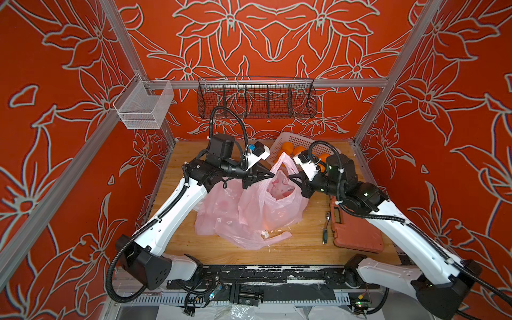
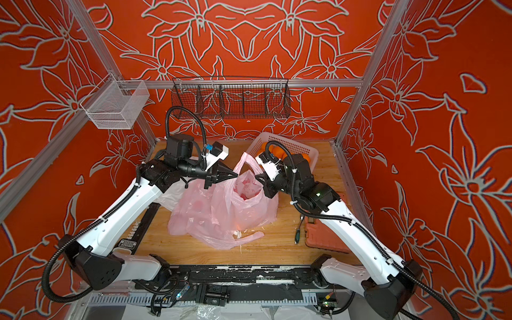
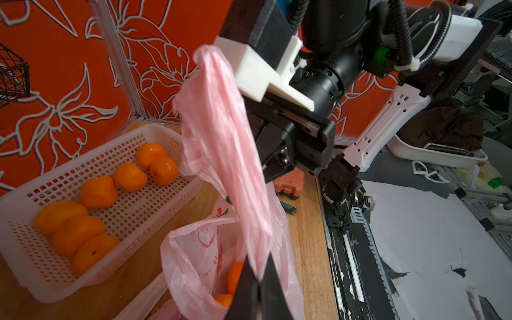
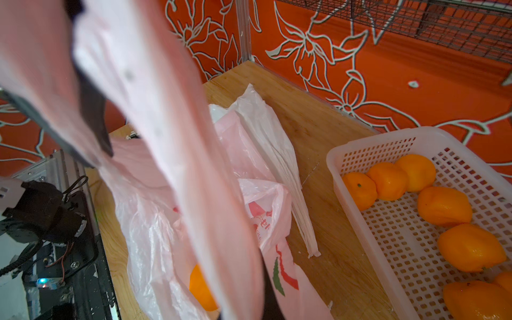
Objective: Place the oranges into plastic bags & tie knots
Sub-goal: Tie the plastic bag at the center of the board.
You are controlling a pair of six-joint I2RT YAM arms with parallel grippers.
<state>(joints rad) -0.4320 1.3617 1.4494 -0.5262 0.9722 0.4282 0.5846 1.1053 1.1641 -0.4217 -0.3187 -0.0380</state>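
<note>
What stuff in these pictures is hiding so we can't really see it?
Oranges in the pink bag: crinkly plastic hides them in both top views; wrist views show only bits, so no count.
White basket: the right arm covers part in both top views.
Right gripper: the blurred bag handle covers most of it in the right wrist view.

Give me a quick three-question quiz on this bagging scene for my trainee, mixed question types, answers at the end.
1. True or false: the left gripper is open.
2. The orange case lies: A in the wire basket; B on the table; C in the clear wall bin.
3. How many oranges show in the white basket in the left wrist view?
Key: 1 false, it is shut on the pink bag; 2 B; 3 seven.
</note>
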